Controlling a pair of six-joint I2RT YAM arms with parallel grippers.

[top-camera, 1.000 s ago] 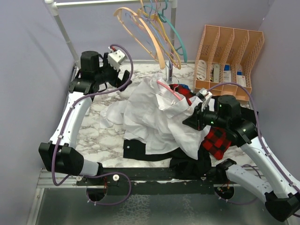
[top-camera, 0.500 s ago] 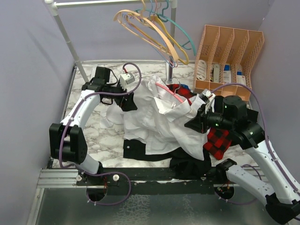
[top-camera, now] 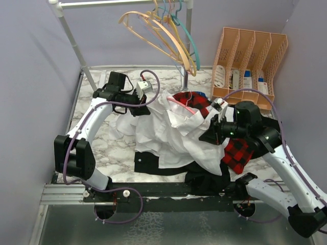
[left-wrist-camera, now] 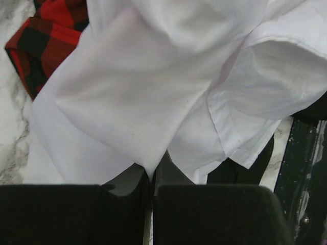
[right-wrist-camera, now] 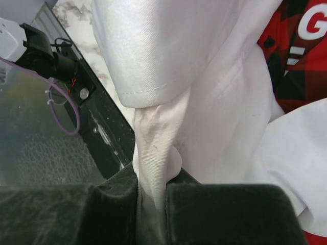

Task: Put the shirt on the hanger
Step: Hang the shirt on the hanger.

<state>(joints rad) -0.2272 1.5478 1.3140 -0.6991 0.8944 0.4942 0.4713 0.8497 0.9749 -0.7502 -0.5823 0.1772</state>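
Note:
The white shirt (top-camera: pixel 166 132) lies crumpled across the middle of the table, its right part lifted. A thin pink hanger (top-camera: pixel 183 104) shows as a short pink line inside the shirt's upper folds; most of it is hidden. My left gripper (top-camera: pixel 148 105) is at the shirt's upper left edge, shut on a fold of white fabric (left-wrist-camera: pixel 152 171). From the right side, my right gripper (top-camera: pixel 209 135) holds up a bunched strip of the shirt (right-wrist-camera: pixel 153 153), pinched between its shut jaws.
A red-and-black plaid shirt (top-camera: pixel 236 153) and a black garment (top-camera: pixel 153 164) lie under and beside the white one. Peach and teal hangers (top-camera: pixel 171 38) hang from the rack at the back. A peach file organizer (top-camera: pixel 248 61) stands back right.
My left arm swung from the back left corner over to the shirt's edge, and its open jaws shut on the fabric. The hangers on the rack sway.

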